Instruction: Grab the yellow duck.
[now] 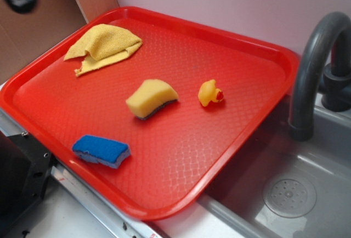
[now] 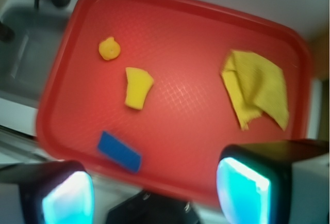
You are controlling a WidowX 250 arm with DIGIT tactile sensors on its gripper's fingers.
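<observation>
The duck (image 1: 210,93) sits on the red tray (image 1: 258,51), just beside the yellow sponge (image 1: 152,98) on the side nearer the sink (image 1: 307,177), with a small gap between the two. From the wrist view it shows as a small rounded yellow blob (image 2: 109,48), too blurred to make out the beak. I'd judge it light, hollow and a bit squashy, with a smooth skin that could slip or pop out if pinched at the head, so the fat middle of the body looks the safest place to take hold, coming down from above. The tool (image 2: 154,188) hangs high over the tray's edge, well away from the duck, its two pads (image 2: 67,198) wide apart with nothing between them. The tray also carries a crumpled yellow cloth (image 1: 104,46) well beyond the sponge from the duck, and a blue sponge (image 1: 102,151) near the tray's front rim. The sink beside the tray looks empty apart from its drain, with a dark tap (image 1: 315,68) arching over it. The sponge's closeness could crowd one pad on the way down.
</observation>
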